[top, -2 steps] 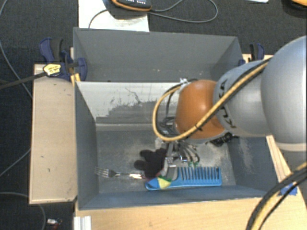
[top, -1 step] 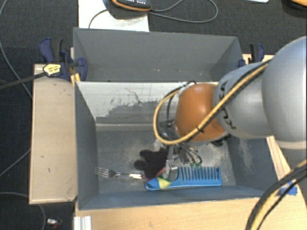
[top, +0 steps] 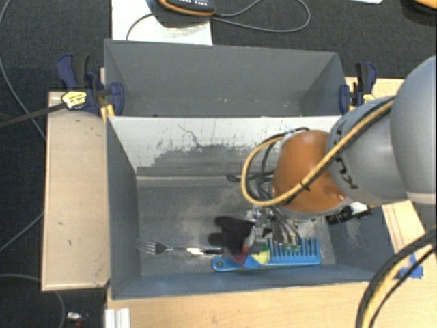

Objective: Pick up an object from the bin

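Claw (top: 263, 236) low over near-right part of bin floor, under orange wrist cover (top: 304, 173). Cannot tell if claw is apart or together. Blue comb (top: 290, 255) just below claw, flat along near wall. Black crumpled thing (top: 231, 232) just left of claw. Silver fork (top: 158, 249) further left, tines pointing left. Grey bin (top: 184, 203) floor bare beyond.

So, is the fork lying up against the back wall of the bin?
No, the fork lies on the floor of the bin close to the near wall, left of the blue comb.
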Action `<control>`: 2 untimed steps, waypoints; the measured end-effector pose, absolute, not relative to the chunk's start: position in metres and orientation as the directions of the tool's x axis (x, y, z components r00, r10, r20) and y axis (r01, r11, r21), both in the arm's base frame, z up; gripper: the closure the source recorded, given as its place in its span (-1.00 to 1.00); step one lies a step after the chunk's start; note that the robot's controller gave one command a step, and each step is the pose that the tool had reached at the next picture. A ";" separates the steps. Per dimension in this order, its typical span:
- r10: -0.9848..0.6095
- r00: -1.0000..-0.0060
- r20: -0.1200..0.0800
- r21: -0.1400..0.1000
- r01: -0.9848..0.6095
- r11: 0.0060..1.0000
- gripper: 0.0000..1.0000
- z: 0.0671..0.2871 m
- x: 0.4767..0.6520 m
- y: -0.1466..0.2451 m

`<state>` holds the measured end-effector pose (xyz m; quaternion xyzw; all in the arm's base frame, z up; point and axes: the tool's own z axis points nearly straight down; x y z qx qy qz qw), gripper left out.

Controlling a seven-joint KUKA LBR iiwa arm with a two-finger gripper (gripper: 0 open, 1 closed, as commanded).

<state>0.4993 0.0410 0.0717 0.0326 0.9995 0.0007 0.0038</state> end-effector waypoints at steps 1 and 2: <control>0.066 -0.998 -0.008 0.002 0.066 0.998 1.00 0.072 0.499 0.041; 0.069 -0.998 -0.001 0.001 0.069 0.998 1.00 0.136 0.495 0.048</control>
